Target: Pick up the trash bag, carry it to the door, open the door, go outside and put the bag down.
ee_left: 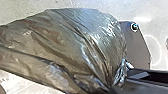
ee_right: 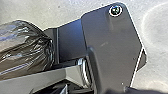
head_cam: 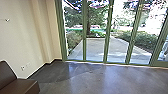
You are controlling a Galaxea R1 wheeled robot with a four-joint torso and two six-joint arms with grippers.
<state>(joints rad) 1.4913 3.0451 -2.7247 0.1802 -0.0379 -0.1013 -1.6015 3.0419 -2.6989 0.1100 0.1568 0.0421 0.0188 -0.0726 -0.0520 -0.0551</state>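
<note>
Head view, left to right. Brown seat in the near left corner, backrest up, close to a cream wall. Small dark fitting up on the wall, pale outlet plates low down, behind the seat. Dark baseboard runs along the wall foot to the corner. Then glass panes in green frames, across to the right edge. Which one is the door, can't tell. Polished floor in front, darker patch towards the wall side, glare in places.

Through the glass: bushes at left, a tree trunk, a pale paved path leading away, more shrubs on the right, bright daylight.

Left arm: trash bag large in its wrist view, dark, shiny, a bit see-through, brownish patches, full and rounded, folds drawn together into a tight bunch beside dark robot parts. State of the left pincer: can't tell.

Right arm: the bag shows in this wrist view too, creases pulled together near the robot's dark plate. Right pincer: can't tell if open, closed or gripping. Pale grey ground behind the bag in both wrist views.
</note>
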